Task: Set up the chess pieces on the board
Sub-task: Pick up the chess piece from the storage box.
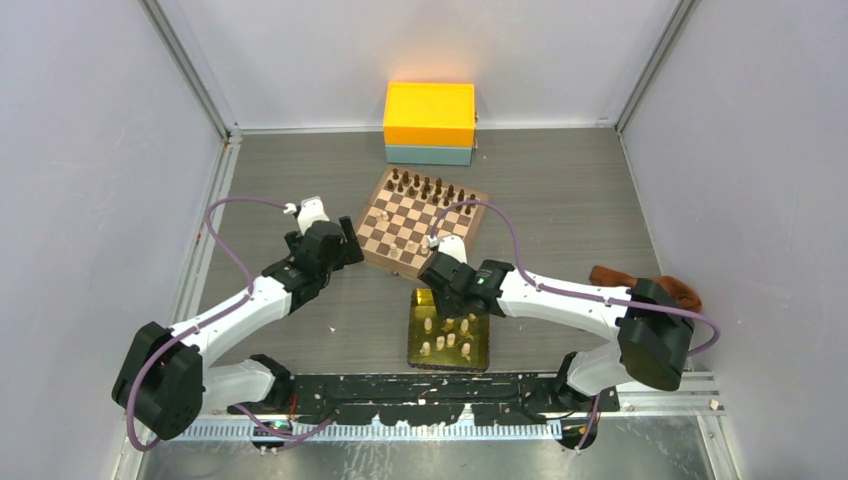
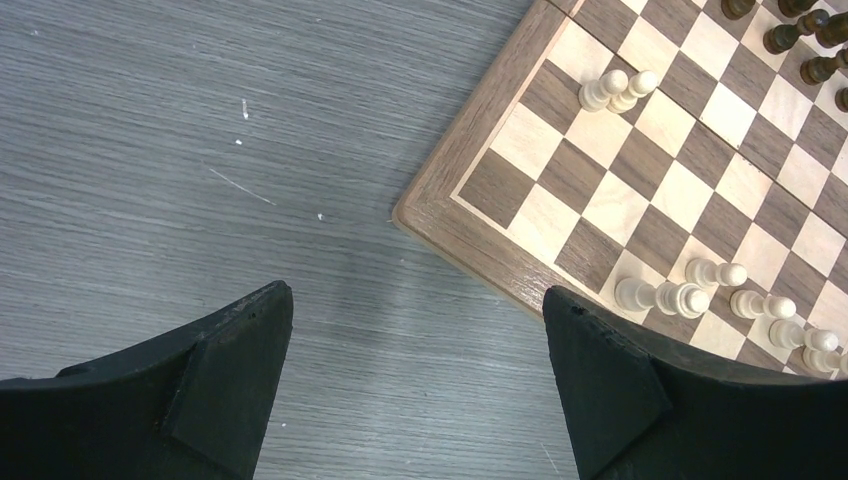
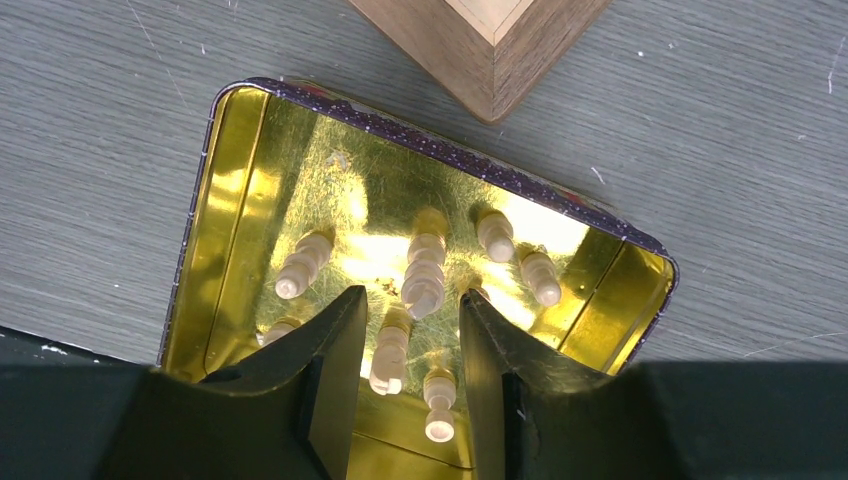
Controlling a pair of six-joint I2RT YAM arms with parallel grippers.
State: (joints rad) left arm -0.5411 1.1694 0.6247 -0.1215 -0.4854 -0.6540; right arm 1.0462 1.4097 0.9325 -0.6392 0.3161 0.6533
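Left gripper (image 2: pixel 415 310) hangs wide and empty over the table (image 2: pixel 150 150), just beside a corner of the board (image 2: pixel 470 240); right gripper (image 3: pixel 412 300) hovers low over the gold tray (image 3: pixel 215 200), jaws apart, gripping nothing; several cream pieces (image 3: pixel 303 263) stand upright in the tray, one showing in the gap between the fingers; more pieces stand along the board's near edge, two further up its side; dark pieces (image 2: pixel 790 35) line the far rows; the tray sits just beside the board's near corner.
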